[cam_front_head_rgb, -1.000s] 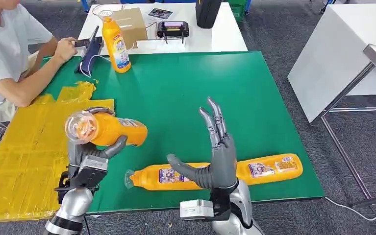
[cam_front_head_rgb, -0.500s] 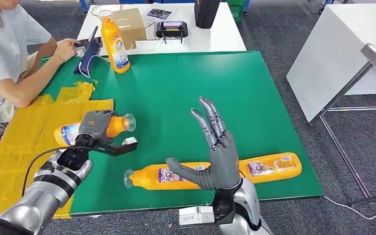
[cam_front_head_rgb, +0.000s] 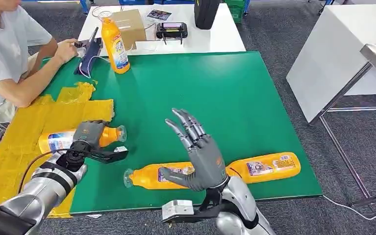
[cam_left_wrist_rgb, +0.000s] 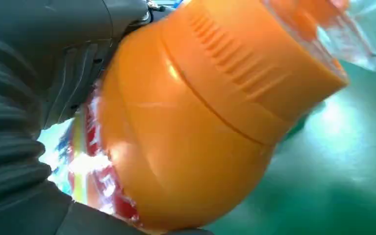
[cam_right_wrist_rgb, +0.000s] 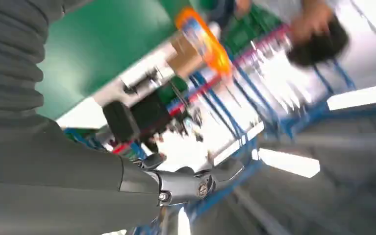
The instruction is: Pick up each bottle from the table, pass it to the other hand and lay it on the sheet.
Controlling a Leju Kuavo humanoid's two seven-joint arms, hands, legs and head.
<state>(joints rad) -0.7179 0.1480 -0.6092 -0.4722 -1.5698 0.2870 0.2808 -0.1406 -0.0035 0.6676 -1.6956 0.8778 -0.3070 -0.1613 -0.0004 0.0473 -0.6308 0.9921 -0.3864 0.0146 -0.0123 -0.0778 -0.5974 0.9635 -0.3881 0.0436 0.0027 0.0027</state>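
Left robot hand: clamped around an orange bottle, grip placed near the neck. The bottle lies roughly level, clear cap toward 3 o'clock over the green mat, base toward 9 o'clock over the yellow sheet. Whether the bottle touches the sheet or is held just above it cannot be told. In the left wrist view the bottle's orange shoulder sits hard against the robot hand, green surface beyond.

Right robot hand: raised above the near edge of the bench, fingers spread apart and pointing toward 11 o'clock, thumb out toward 9 o'clock, holding nothing. It is well apart from the held bottle, which lies at its 9 o'clock.

Two further orange bottles lie on their sides on the green mat near the bench's near edge. One runs out at 9 o'clock from under the right robot hand, cap at its 9 o'clock end. The other lies at the hand's 3 o'clock. The hand hides where the two meet.

A fourth orange bottle stands upright at the far edge of the mat, at 11 o'clock. A seated person is at the bench's far 9 o'clock corner, forearm resting near the sheet.

The right wrist view is blurred; the right robot hand shows as a grey mass.
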